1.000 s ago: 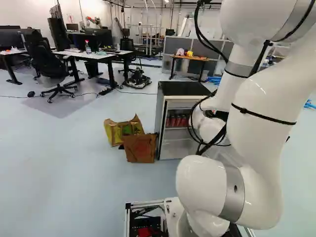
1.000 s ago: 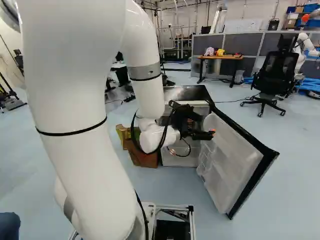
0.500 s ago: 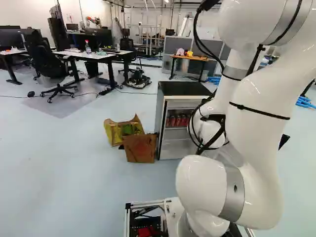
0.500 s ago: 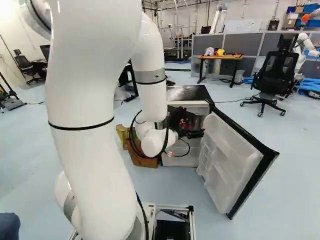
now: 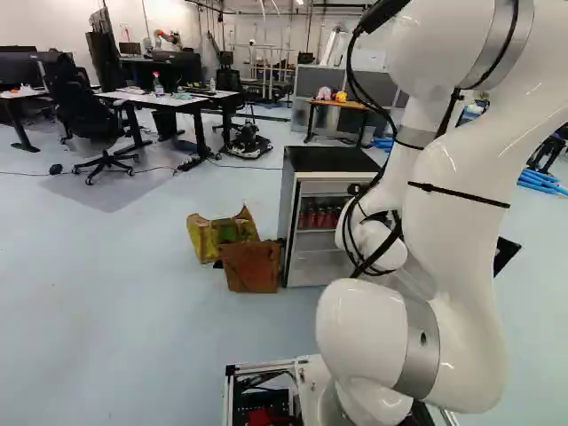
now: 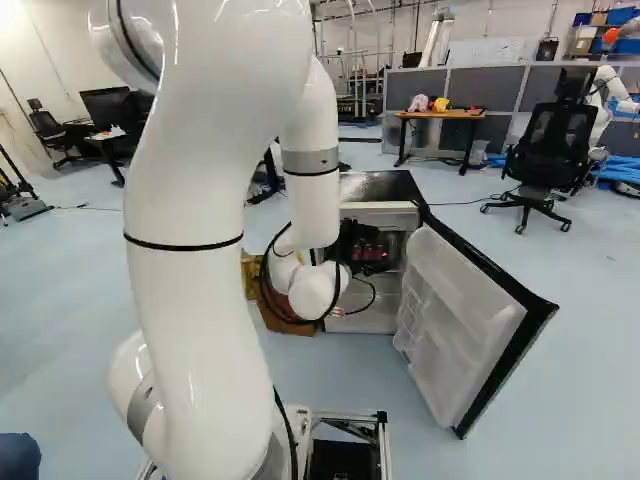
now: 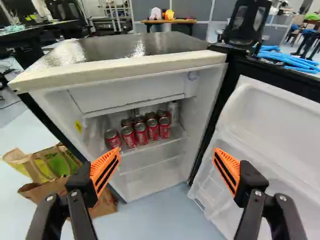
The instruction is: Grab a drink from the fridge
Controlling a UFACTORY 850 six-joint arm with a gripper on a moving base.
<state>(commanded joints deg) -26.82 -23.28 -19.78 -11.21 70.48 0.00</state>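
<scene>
Wrist view: gripper [image 6: 350, 238] is facing the open fridge [image 7: 125, 69], its 2 orange-padded fingers standing wide apart, pinching nothing. Red cans [image 7: 141, 133] are standing upright on a shelf [image 7: 150, 147] inside, ahead of the gripper, apart from both pads. 5 are lining the front; more are sitting behind. 1 silver can [image 7: 173, 113] is standing behind them, on the door side. Right base view: arm [image 6: 190, 300] is reaching toward the fridge; door [image 6: 460, 310] is hanging open to the right. Left base view: yellow-green bag [image 5: 206, 240] and brown bag [image 5: 252, 266] are resting on the floor [image 5: 133, 311] beside the fridge, opposite the door.
</scene>
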